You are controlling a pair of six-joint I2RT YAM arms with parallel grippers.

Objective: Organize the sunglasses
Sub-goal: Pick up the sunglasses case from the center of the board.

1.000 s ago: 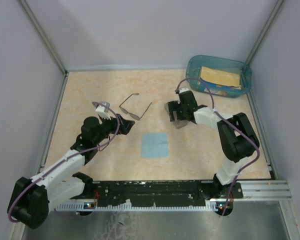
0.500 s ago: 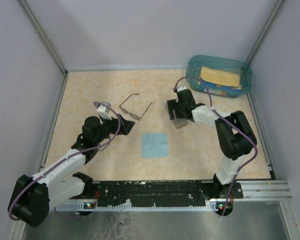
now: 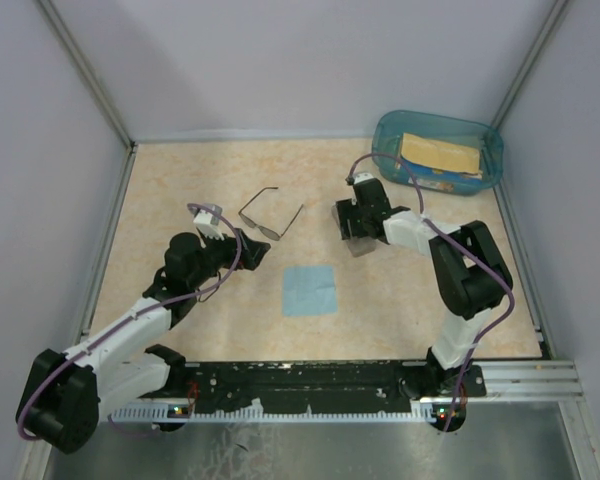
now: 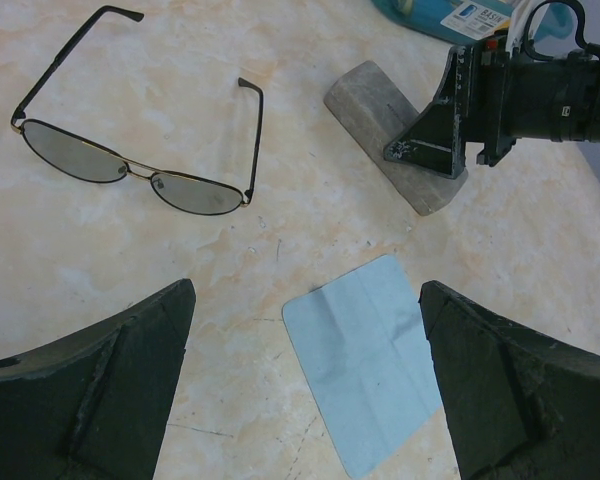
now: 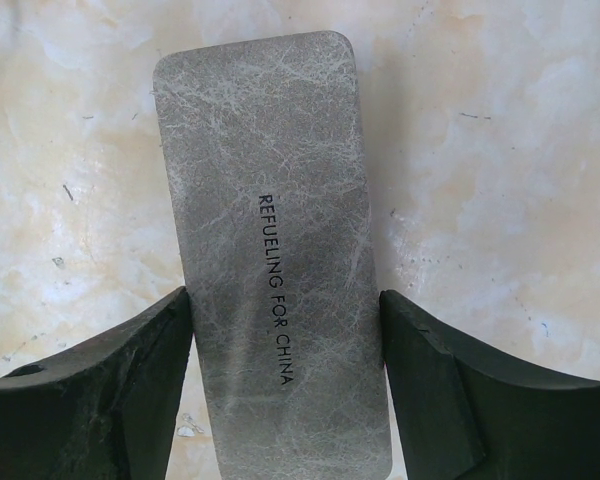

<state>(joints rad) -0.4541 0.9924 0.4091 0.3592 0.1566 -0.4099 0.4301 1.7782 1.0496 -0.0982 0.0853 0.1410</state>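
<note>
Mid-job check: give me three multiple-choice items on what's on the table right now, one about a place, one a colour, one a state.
1. The right gripper is:
A. raised, carrying a pen
B. down over the grey case, a jaw on either side
C. resting on a book

2. The square cloth is:
A. light blue
B. red
C. yellow

3. The sunglasses lie:
A. inside the case
B. on the cloth
C. on the bare table, apart from both

Answers:
1. B: the right wrist view shows the case between the two jaws, though contact is unclear.
2. A: it reads pale blue in both the top and left wrist views.
3. C: they sit unfolded on the tabletop, with gaps to both case and cloth.
</note>
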